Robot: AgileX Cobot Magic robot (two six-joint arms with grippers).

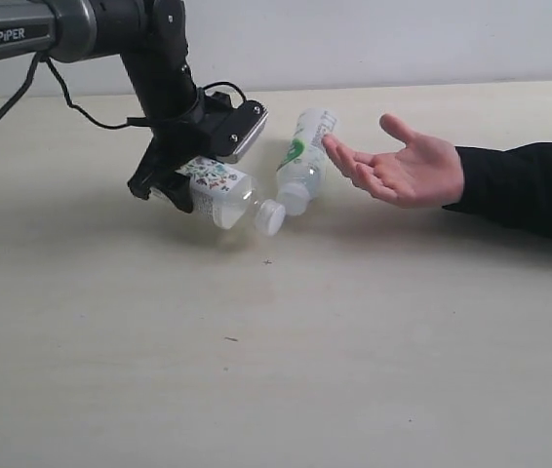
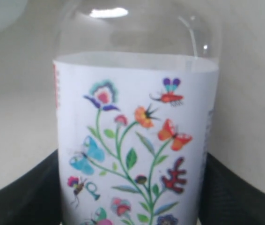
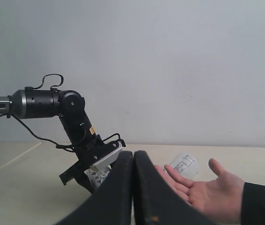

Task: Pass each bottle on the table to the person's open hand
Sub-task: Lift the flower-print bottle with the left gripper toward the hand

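Your left gripper (image 1: 171,187) is closed on the short floral-label bottle (image 1: 219,187). Its black fingers (image 2: 29,199) press against both sides of the label near the base. You hold that bottle tilted, its white cap (image 1: 271,217) pointing down and toward the person, low over the table (image 1: 276,390). I cannot tell whether the cap touches the surface.

Directly in your way lies the slim green-and-white-label bottle (image 1: 305,156), on its side between your bottle and the person's open hand (image 1: 408,168). The end of it nearer the camera sits just beside your bottle's cap, and the person's fingertips (image 1: 339,156) rest against its upper body. The hand is palm up with fingers spread, on an arm in a black sleeve (image 1: 530,185) that comes in from the right edge of the exterior view.

Your right gripper (image 3: 133,153) is fully closed with nothing between its fingers, and it faces the hand and the left arm from well back.

For room, the near half of the table is bare apart from a few dark specks. The far edge meets a pale wall (image 1: 403,39) behind the bottles. A black cable (image 1: 71,97) loops off your left arm above the table.

Both bottles are clear beyond their labels. I cannot tell whether either holds liquid.
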